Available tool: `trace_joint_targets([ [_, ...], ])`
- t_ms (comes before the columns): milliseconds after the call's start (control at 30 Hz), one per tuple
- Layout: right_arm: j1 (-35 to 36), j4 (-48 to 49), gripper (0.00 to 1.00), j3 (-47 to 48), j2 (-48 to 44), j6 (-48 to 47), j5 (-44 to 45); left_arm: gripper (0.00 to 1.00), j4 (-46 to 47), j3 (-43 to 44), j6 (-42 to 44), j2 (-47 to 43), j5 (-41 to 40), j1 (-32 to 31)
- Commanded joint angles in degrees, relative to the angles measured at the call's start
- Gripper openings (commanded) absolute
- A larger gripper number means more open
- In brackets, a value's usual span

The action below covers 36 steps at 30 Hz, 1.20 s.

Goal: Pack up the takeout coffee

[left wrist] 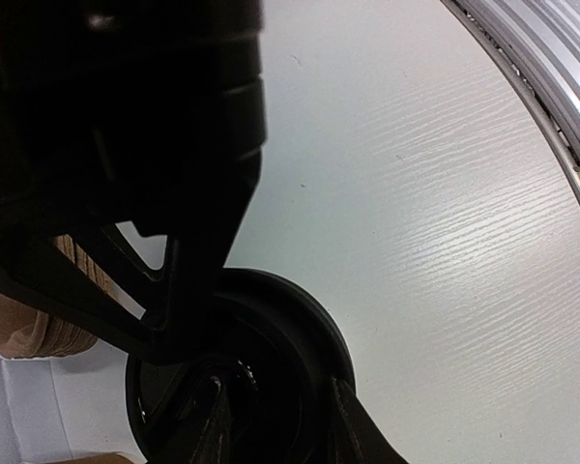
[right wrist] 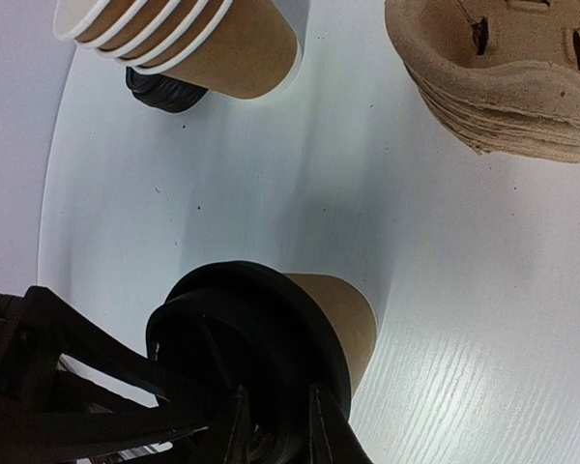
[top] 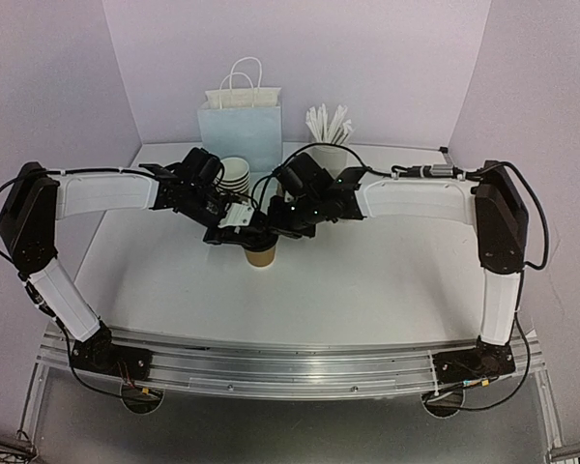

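Left tool [left wrist: 275, 435] and right tool [right wrist: 275, 435] sit on black lid [right wrist: 242, 329] of the brown cup [right wrist: 346, 324]; grasping or not, I cannot tell. Right wrist shows cup wall, left only lid.

A small brown kraft paper cup [top: 261, 255] stands upright near the middle of the white bench [top: 387, 280]. A round black plastic lid [right wrist: 242, 319] sits on top, covering the rim.

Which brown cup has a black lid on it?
The lone cup at the right gripper; the nested stack is lidless, white rims showing.
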Motion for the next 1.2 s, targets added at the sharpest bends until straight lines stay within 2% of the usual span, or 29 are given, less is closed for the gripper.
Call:
trace_joint_targets([
  [0,0.97,-4.16,0.19,-5.11,3.03,1.75,-2.06,0.34,-2.68,0.30,-1.26,3.39,-1.16,-0.04],
  [533,0.49,-2.02,0.18,-13.84,5.86,5.75,-6.05,0.37,-6.51,1.99,-3.45,6.35,0.04,2.30],
  [767,0.48,-2.93,0.19,-8.14,5.69,2.06,-6.78,0.38,-8.86,4.15,-3.72,5.51,1.29,2.42],
  [1000,0.49,-3.67,0.20,-4.05,1.59,-0.34,-2.56,0.46,-12.36,10.29,-5.22,1.64,3.00,2.51],
  [1167,0.47,-3.88,0.20,0.28,0.37,-2.19,-1.08,0.51,-13.74,10.99,-5.52,-0.61,4.23,2.68],
])
